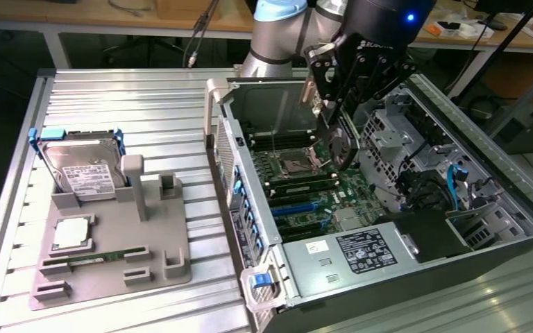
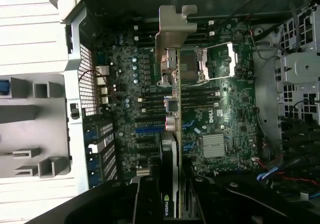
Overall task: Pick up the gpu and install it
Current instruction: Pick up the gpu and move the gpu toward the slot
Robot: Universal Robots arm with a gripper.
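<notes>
Over the open case (image 1: 493,163), you had the gripper (image 1: 338,132) clamped on the gpu (image 2: 172,99), edge-on above the motherboard (image 2: 222,111) and not yet seated, so install was in hand and likely called for lining its edge with an expansion slot (image 2: 150,130).

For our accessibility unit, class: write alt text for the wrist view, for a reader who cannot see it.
The end effector grips the gpu edge-on, with its metal bracket at the far end. The card is held above the green motherboard inside an open computer case.
</notes>
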